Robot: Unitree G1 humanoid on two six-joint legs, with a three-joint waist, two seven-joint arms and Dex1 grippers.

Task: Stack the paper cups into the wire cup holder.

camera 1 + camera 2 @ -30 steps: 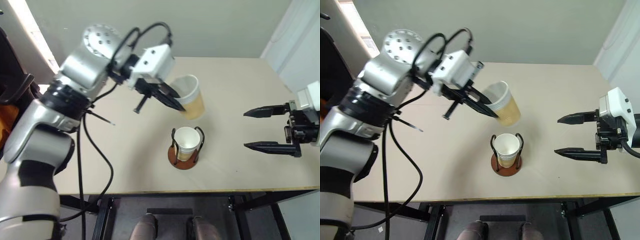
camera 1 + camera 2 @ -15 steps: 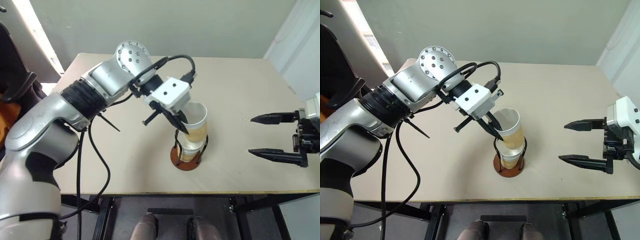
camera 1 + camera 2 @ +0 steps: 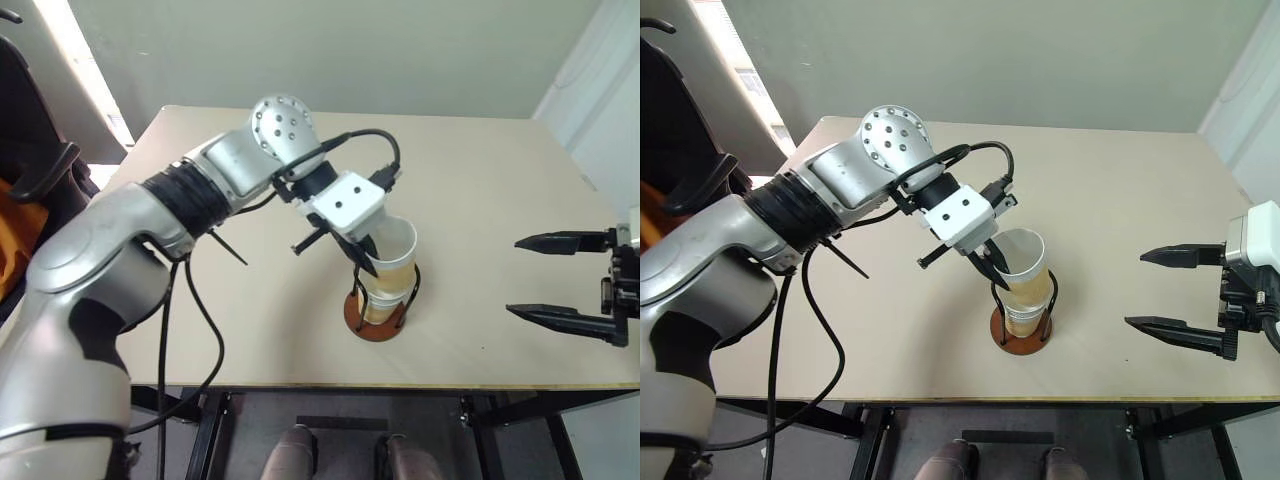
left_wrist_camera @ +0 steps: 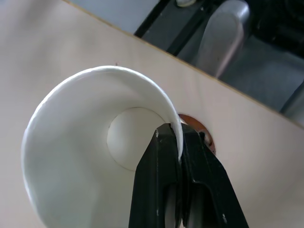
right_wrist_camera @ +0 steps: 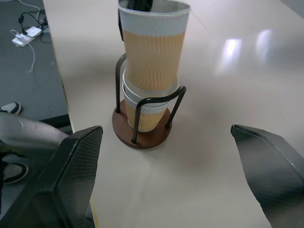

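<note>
Down at the near edge of the pale beige wooden table (image 3: 250, 340) you can see black metal frame legs and a dark grey floor below it. Just in from that edge sits the wire cup holder with the round reddish-brown disc base and thin black wire loops (image 5: 141, 134), and two nested pale yellow-tan paper cups with white rims are already seated in it. A third matching tan paper cup (image 3: 392, 255) is partway down inside them, tilted a bit, sticking up above the loops. The left gripper (image 3: 362, 258) has its two black fingers pinched together on that upper cup's rim, one finger inside and one outside. Off to the right side the right gripper (image 3: 560, 280) hangs above the table with its black fingers spread wide, nothing between them, well apart from the holder. Beyond the table is a plain grey-green wall, with a bright strip of light at the far left. The left wrist view looks straight down into the held cup's white inside and catches a sliver of the brown base past the rim; the right wrist view gives the side-on look showing the nesting, plus white cables on the floor.
</note>
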